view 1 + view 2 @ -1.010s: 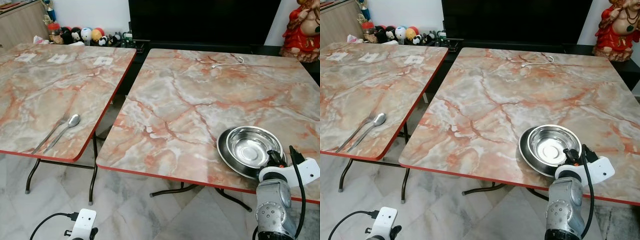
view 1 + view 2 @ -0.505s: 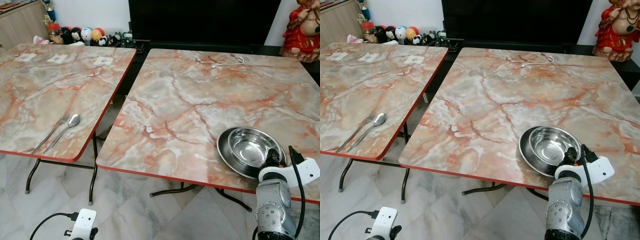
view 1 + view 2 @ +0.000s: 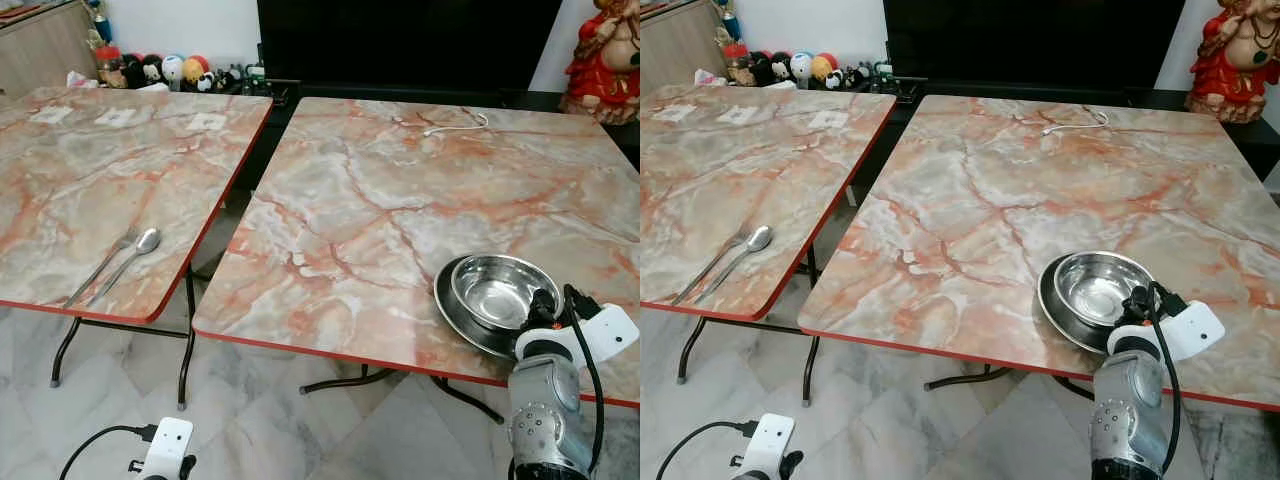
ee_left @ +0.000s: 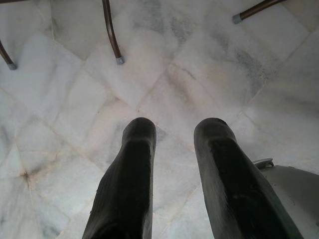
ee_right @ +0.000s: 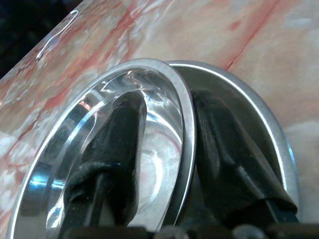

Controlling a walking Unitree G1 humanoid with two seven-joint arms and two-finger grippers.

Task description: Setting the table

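Now | right pincer point(image 5: 164, 149) straddles bowl point(image 5: 99, 149) rim, seemingly gripping | plate point(image 5: 259, 129) beneath | left pincer point(image 4: 177, 174) parted, empty

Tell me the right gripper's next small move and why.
Probably lift the bowl straight up a little. The right gripper straddles its rim, one finger inside, one outside, and the bowl sits tilted in the plate, so it likely needs clearing before being carried anywhere.

Two marble-pattern worktops point(image 3: 400, 210) point(image 3: 90, 180) with red edges, side by side, narrow gap between, on dark metal legs point(image 3: 186, 340). Pale marble tile floor point(image 3: 270, 420). Black TV screen point(image 3: 400, 40) behind on a dark unit. White wall point(image 3: 180, 25). Small toy figures point(image 3: 165, 70) far left, wooden cabinet point(image 3: 40, 45) in corner, red statue point(image 3: 603, 55) far right.
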